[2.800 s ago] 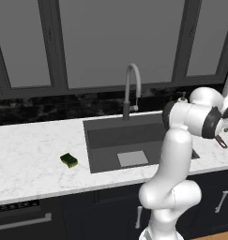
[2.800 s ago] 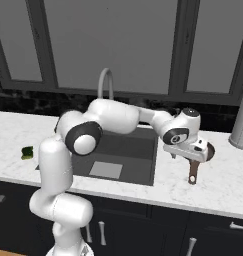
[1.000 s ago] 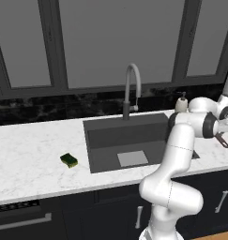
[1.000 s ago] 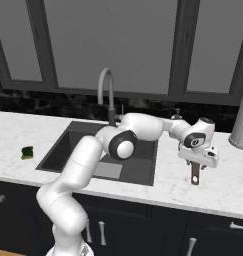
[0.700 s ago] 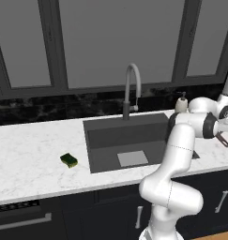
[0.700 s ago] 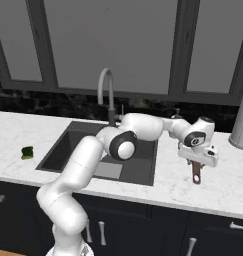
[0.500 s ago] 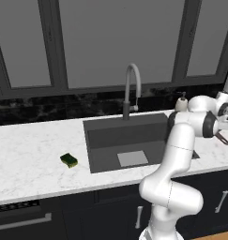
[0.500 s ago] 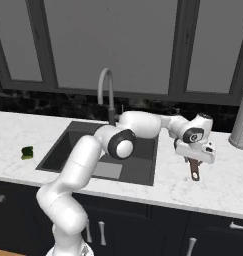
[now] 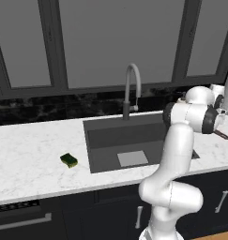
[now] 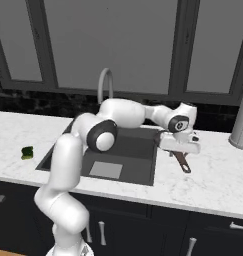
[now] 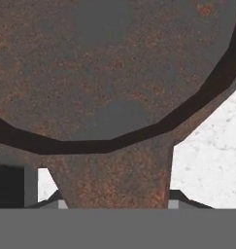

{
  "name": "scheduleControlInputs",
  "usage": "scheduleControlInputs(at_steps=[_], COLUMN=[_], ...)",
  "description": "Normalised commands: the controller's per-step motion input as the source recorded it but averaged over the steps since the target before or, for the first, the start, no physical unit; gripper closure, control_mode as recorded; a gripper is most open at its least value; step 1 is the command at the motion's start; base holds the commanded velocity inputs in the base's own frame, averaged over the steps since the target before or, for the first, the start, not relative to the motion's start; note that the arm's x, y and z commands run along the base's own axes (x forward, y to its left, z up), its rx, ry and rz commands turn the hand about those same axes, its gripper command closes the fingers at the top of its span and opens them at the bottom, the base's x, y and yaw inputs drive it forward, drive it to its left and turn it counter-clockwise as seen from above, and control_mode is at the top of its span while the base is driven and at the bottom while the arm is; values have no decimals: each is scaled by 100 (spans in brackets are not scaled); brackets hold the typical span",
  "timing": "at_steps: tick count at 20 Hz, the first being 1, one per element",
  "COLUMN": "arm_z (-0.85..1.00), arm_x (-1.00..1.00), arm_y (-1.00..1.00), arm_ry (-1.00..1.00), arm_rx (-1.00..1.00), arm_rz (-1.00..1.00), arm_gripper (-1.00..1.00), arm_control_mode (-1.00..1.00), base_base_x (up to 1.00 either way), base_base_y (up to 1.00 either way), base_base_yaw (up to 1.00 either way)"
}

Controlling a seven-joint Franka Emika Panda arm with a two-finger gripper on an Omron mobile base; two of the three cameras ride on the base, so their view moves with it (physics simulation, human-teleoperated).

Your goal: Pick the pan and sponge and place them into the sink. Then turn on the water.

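Note:
The pan (image 11: 109, 73) is rusty reddish-brown and takes up most of the hand view, its handle root running down between my fingertips (image 11: 180, 197). My gripper (image 11: 114, 199) is shut on that handle. In the right base view my gripper (image 10: 179, 146) hangs over the counter just right of the sink (image 10: 130, 147), and the pan's thin handle (image 10: 183, 163) pokes out below the hand. The left base view has the handle (image 9: 222, 135) at the far right by my gripper (image 9: 217, 127). The green-and-yellow sponge (image 9: 69, 160) (image 10: 27, 152) lies on the counter left of the sink (image 9: 110, 140).
A grey gooseneck faucet (image 9: 131, 89) (image 10: 105, 82) stands behind the basin, with no stream from it. A grey canister (image 10: 241, 125) stands on the counter at the far right. A lighter grey square (image 10: 106, 170) marks the sink floor.
My jaws stayed closed on the pan's handle. The hand has since shifted a little left toward the sink and slightly up, carrying the pan with it.

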Motion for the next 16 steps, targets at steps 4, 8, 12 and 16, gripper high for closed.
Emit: scheduleControlInputs(at_steps=[4, 8, 12, 16], arm_z=[18, 3, 1, -1], arm_x=[-49, -22, -4, 0], arm_y=[99, 98, 54, 0], arm_ry=[-19, -10, 3, 0], arm_rx=[0, 0, -4, -3], arm_rz=[31, 41, 35, 3], arm_gripper=[100, 100, 100, 100], arm_control_mode=[-100, -100, -100, -100], base_base_x=[0, 0, 0, 0], base_base_y=[0, 0, 0, 0], base_base_yaw=[0, 0, 0, 0])
